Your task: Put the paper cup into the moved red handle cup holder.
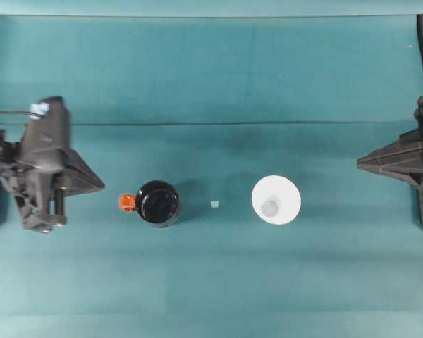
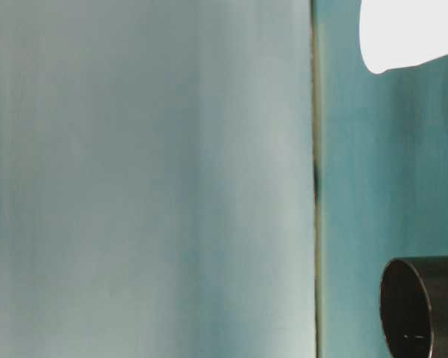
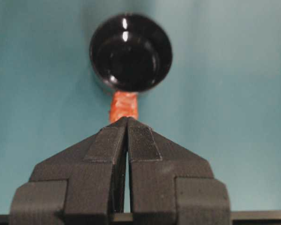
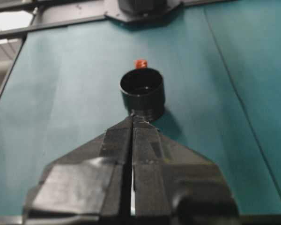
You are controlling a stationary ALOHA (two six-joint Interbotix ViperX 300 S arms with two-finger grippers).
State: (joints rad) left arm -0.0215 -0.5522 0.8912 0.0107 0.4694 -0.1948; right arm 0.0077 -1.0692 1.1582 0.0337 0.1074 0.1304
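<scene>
Left wrist view, nearest first: left gripper, black pads pressed together, nothing pinched, low centre of frame. Just beyond its tips the orange-red handle tab, then the glossy black round cup holder, upper centre, hollow empty.

Right wrist view: right gripper also pressed together, empty, bottom centre. Past it the black holder, mid frame, tab on its far side.

Overhead: both grippers at the frame edges, left moving and right still. White paper cup stands right of centre on the teal tabletop, holder left of centre, well apart. Small pale speck between them; can't tell what it is.

Step, as I judge it: pick-up not started. The right gripper sits nearer the cup, so spread it wide first, take the cup at the wall below the rim, squeeze lightly since paper crushes, lift clear, centre over the hollow, lower straight. The cup looks wider than the holder, so expect it to wedge, not drop.

Overhead gives the cup-holder spacing; the wrist views give the closed pads up close. Table-level view catches the cup and holder mouth side-on.
</scene>
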